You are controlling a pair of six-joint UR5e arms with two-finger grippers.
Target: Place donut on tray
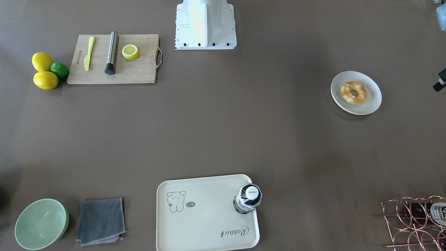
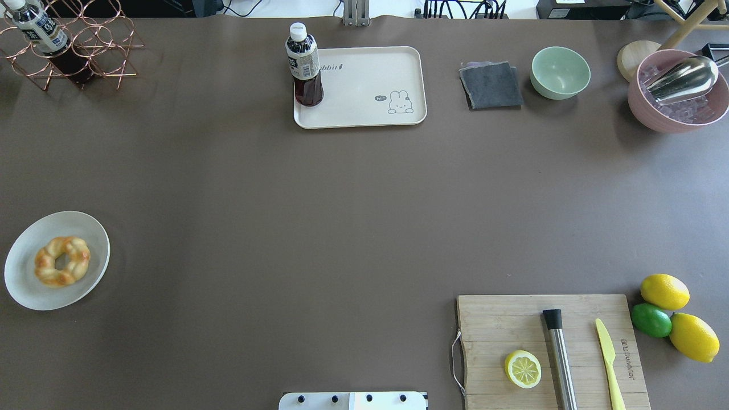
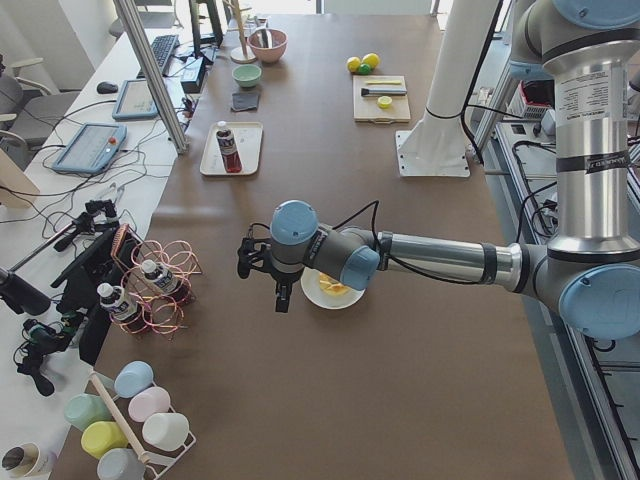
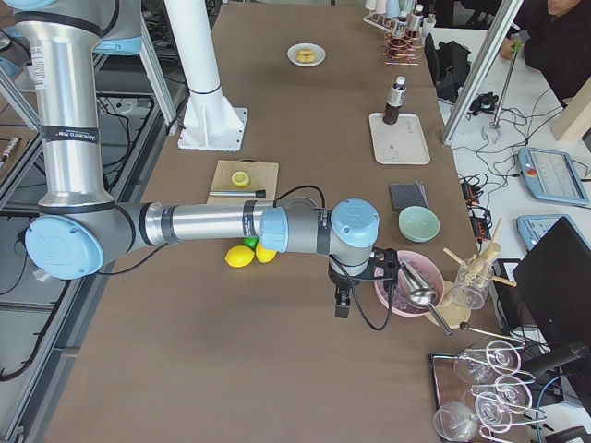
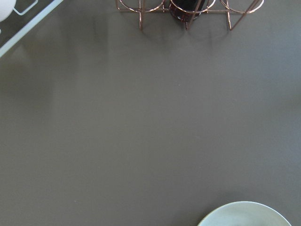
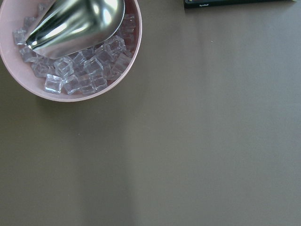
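Observation:
The donut (image 1: 354,92) lies on a round white plate (image 1: 373,101) at the robot's left end of the table; it also shows in the overhead view (image 2: 62,261). The cream tray (image 1: 205,219) with the rabbit drawing sits at the table's far edge (image 2: 364,85), with a dark drink bottle (image 2: 304,65) standing in one corner. My left gripper (image 3: 262,280) hovers above the table beside the plate; it is open. My right gripper (image 4: 343,300) hangs near the pink ice bowl (image 6: 70,52); it is open too.
A wooden cutting board (image 2: 512,324) carries a lemon half (image 2: 523,369), a steel muddler and a yellow knife. Two lemons and a lime (image 2: 652,320) lie beside it. A green bowl (image 2: 560,72), a grey cloth (image 2: 491,85) and a copper bottle rack (image 2: 74,51) line the far edge.

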